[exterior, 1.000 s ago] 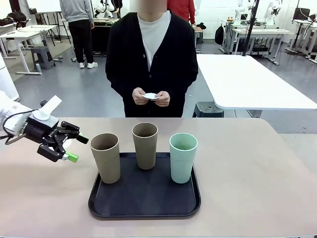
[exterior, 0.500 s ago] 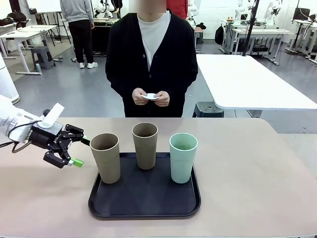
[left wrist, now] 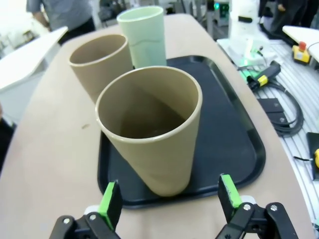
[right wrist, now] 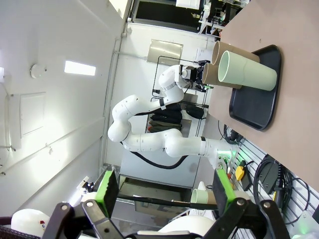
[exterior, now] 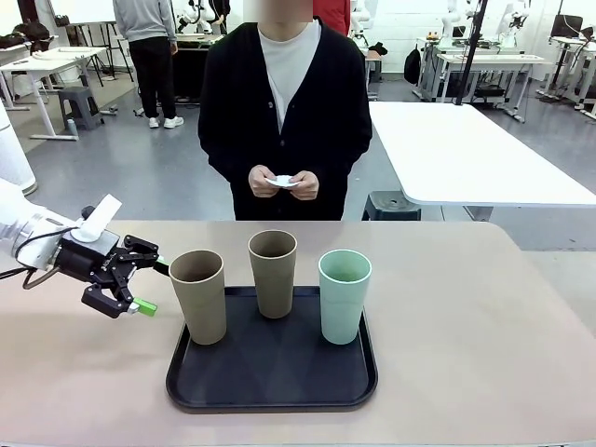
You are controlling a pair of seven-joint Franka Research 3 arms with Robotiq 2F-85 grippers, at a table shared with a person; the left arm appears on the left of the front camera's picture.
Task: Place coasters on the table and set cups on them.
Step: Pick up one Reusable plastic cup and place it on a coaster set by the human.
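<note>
Three cups stand upright on a black tray: a tan cup at the left, a tan cup in the middle, a mint cup at the right. My left gripper is open just left of the left tan cup, fingers pointing at it, not touching. In the left wrist view that cup stands ahead of my open left gripper. The person across the table holds white coasters in both hands. My right gripper is open and holds nothing.
The beige table has bare room right and left of the tray. In the rolled right wrist view the mint cup and tray lie far off. A white table stands behind at the right.
My left gripper moved a little to the right, closer to the left tan cup, and then held still. The cups and the person's hands have not moved.
</note>
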